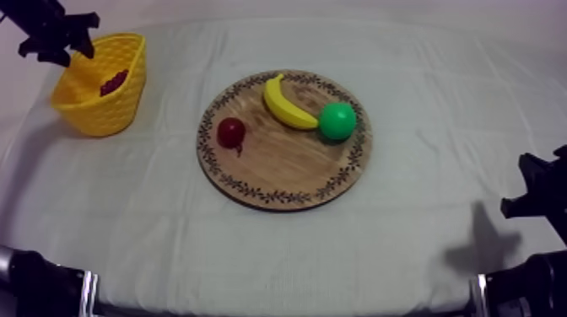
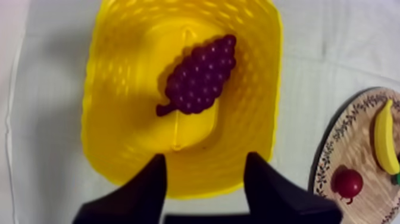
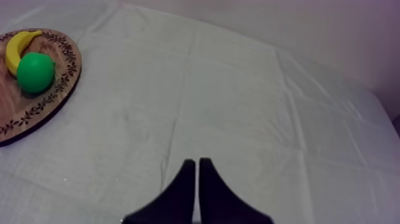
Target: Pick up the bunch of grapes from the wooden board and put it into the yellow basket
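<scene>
- The purple bunch of toy grapes (image 2: 201, 74) lies flat on the floor of the yellow woven plastic basket (image 2: 113, 119), which stands at the far left corner of the table (image 1: 405, 244). Nothing grips it.
- My left gripper (image 2: 206, 161) hangs just above the basket's near rim, its two black fingers spread wide and empty.
- The round wooden board with the patterned rim (image 1: 278, 160) sits mid-table. It carries a yellow banana (image 1: 285, 103), a round green fruit (image 1: 337, 120) and a small red fruit (image 1: 231, 132).
- My right gripper (image 3: 197, 161) is near the table's right edge, fingers pressed together on nothing.
- The drop looks done, so the task seems all but finished.
- The next move calls for lifting the left arm straight up, clear of the rim, without nudging the basket.
</scene>
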{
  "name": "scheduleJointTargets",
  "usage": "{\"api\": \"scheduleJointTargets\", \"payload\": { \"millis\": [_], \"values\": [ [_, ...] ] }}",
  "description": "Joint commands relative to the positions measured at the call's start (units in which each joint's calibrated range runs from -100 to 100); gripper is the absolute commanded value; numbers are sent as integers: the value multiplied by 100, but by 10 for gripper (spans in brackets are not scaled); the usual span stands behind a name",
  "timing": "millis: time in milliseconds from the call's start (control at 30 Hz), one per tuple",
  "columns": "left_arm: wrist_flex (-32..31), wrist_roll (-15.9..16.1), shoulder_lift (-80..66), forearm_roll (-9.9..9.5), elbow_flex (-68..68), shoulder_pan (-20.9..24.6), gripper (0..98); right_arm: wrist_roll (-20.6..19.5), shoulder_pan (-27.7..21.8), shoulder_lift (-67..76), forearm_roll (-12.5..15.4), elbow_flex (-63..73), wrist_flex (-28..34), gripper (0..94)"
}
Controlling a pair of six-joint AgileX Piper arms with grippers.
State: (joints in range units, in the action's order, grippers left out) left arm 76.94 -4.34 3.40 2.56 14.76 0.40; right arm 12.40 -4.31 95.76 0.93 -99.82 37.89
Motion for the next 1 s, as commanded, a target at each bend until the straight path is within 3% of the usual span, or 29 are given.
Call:
{"api": "scheduleJointTargets", "payload": {
  "millis": [0, 233, 400, 567, 800, 900, 967],
  "values": [
    [-179, 36, -707, 30, 719, 5, 395, 3, 2, 0, 2, 4, 2, 3],
    [-788, 223, -2219, 158, 2196, -29, 257, 3, 2, 0, 2, 4, 2, 3],
    [-1170, 187, -3279, 218, 3109, -94, 195, 3, 2, 0, 2, 4, 2, 3],
    [-1385, 306, -4326, 245, 3799, -201, 56, 3, 2, 0, 2, 4, 2, 3],
    [-2253, 835, -5646, 386, 4823, -352, 5, 5, 2, 0, 2, 4, 2, 3],
    [-2731, 1078, -6156, 356, 5338, -397, 2, 3, 2, 0, 2, 4, 2, 3],
    [-2963, 1033, -6483, 173, 5699, -427, 1, 3, 2, 0, 2, 4, 2, 3]
  ]
}}
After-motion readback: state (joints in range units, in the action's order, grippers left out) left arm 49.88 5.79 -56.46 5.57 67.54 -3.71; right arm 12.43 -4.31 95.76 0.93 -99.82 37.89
